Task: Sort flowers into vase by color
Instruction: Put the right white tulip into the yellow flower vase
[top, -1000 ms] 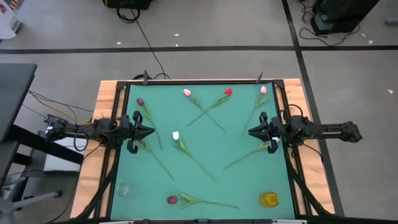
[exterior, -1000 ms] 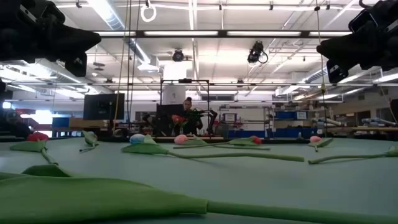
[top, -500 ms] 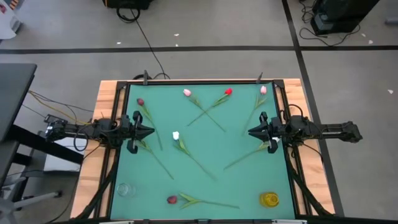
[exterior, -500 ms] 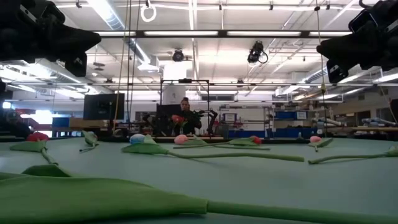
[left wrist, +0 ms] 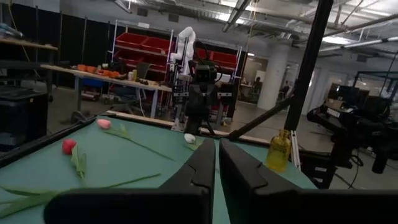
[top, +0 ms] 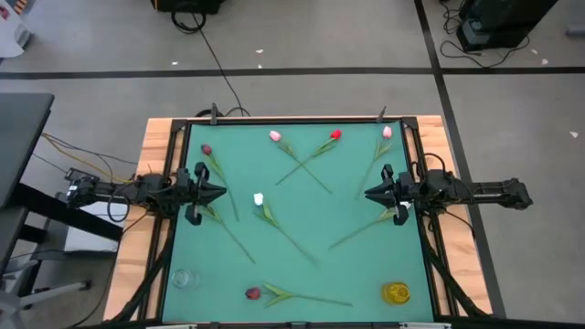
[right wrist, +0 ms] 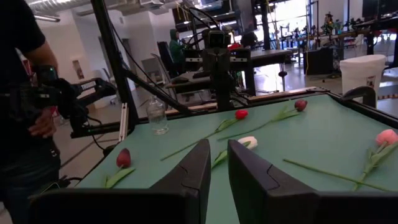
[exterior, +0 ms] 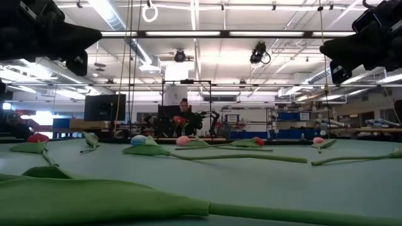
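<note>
On either side of the white tulip [top: 259, 198], I find both arms parked: left gripper [top: 218, 193] and right gripper [top: 370, 194] narrowed to a slit, holding nothing. Nothing has shifted since earlier frames; flowers lie scattered, clear vase [top: 184, 279] and yellow vase [top: 396, 292] unfilled. Sorting has not begun.

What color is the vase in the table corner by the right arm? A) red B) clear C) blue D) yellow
D: the yellow vase stands in the near corner of the green table on the right arm's side, while the clear vase stands in the corner on the left arm's side.
</note>
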`<state>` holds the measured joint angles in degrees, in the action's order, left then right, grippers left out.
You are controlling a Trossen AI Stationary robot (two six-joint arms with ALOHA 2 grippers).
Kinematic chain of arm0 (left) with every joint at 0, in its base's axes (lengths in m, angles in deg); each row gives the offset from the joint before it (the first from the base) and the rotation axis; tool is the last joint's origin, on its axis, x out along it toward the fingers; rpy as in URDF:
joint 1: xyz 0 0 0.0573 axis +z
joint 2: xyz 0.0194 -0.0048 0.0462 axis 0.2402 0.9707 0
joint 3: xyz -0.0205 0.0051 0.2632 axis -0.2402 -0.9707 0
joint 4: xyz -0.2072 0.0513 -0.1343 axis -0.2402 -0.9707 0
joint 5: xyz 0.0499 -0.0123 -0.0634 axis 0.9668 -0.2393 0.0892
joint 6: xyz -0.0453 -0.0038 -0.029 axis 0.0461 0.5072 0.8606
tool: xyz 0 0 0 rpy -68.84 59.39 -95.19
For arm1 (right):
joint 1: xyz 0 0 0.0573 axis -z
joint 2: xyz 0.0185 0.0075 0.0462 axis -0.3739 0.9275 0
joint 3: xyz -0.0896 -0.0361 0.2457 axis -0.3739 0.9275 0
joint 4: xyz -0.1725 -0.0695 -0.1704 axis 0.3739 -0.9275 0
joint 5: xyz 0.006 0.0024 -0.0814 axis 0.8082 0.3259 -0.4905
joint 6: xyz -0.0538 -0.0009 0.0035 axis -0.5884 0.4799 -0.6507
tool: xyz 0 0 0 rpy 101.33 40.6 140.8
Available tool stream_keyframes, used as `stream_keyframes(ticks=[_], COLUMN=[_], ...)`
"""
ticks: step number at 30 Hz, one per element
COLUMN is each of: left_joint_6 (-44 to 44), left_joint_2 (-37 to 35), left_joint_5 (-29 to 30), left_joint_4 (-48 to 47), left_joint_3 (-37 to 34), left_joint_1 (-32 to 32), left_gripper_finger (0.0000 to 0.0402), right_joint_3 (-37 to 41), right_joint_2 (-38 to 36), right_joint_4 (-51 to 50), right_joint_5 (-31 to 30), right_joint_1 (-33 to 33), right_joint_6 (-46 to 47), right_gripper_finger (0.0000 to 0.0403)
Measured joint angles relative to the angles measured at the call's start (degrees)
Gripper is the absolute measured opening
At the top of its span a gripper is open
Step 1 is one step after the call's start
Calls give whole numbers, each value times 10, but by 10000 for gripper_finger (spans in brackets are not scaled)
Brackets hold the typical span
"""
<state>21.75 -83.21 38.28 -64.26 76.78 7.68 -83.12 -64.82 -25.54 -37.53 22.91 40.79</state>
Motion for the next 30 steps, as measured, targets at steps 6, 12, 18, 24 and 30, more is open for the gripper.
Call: stream_keyframes(ticks=[6,12,18,24,30], left_joint_6=[77,170,251,316,432], left_joint_2=[0,0,0,0,6], left_joint_5=[0,1,68,129,159], left_joint_4=[-3,2,3,6,54], left_joint_3=[0,0,0,0,0], left_joint_1=[0,0,0,0,0], left_gripper_finger=[29,29,29,29,29], right_joint_3=[0,0,0,0,0], right_joint_2=[0,0,0,0,3], right_joint_4=[0,1,64,169,313], right_joint_5=[0,-4,-70,-110,-221], right_joint_1=[0,0,0,1,2], right_joint_6=[0,-32,-167,-172,49], right_gripper_finger=[65,65,65,65,65])
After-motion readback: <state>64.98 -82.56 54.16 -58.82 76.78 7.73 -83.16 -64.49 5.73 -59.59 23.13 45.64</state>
